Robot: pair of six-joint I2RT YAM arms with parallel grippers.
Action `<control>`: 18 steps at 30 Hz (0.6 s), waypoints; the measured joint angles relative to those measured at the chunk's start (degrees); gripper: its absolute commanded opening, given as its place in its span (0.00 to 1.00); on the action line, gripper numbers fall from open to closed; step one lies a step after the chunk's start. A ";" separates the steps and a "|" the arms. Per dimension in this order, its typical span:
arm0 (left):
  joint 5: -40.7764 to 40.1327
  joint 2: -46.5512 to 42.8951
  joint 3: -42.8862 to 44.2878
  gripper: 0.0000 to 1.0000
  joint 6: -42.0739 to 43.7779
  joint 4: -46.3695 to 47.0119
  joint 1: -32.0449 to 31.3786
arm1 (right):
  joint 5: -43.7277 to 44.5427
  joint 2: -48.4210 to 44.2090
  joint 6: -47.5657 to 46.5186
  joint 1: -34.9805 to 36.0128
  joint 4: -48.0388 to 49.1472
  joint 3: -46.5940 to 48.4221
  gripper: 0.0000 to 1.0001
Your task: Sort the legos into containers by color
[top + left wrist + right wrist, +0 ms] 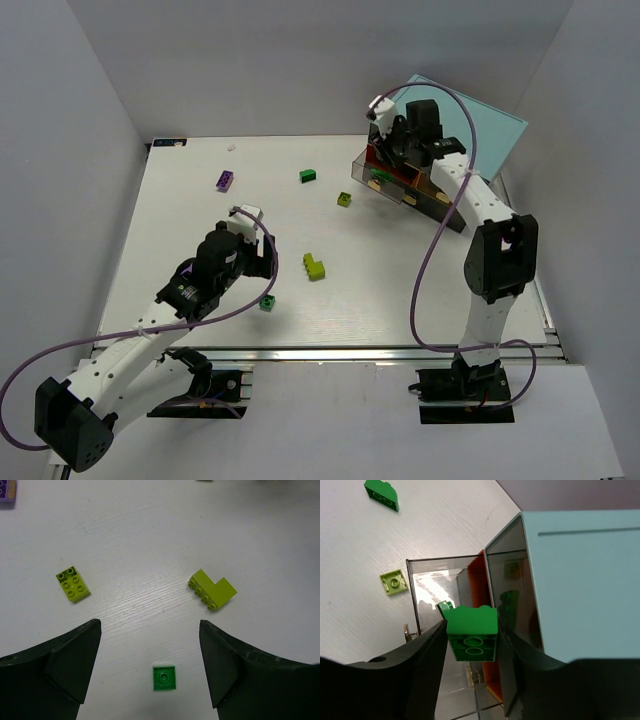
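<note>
Right gripper (471, 636) is clamping a green brick (472, 622) over the pulled-out drawer (437, 582), close against the cabinet (580, 580) front edge. Its hollow underside is facing the wrist camera; long axis unclear. Left gripper (150, 630) is hovering, jaws wide apart. A square upside-down green lego (164, 678) is lying between them on the table (150, 540), with lime bricks (73, 583) flanking, well apart.
</note>
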 measured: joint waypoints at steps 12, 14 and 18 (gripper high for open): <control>1.03 0.98 0.24 0.72 -0.07 -0.42 0.00 | 1.68 1.09 0.68 0.63 -0.70 1.81 0.39; 1.03 1.90 0.55 0.52 -0.28 -0.46 0.00 | -1.55 -1.99 2.86 0.57 1.14 -2.25 0.35; 0.31 5.75 1.97 0.28 -1.62 -1.64 0.02 | -9.99 -23.12 12.72 0.42 10.25 -28.22 0.81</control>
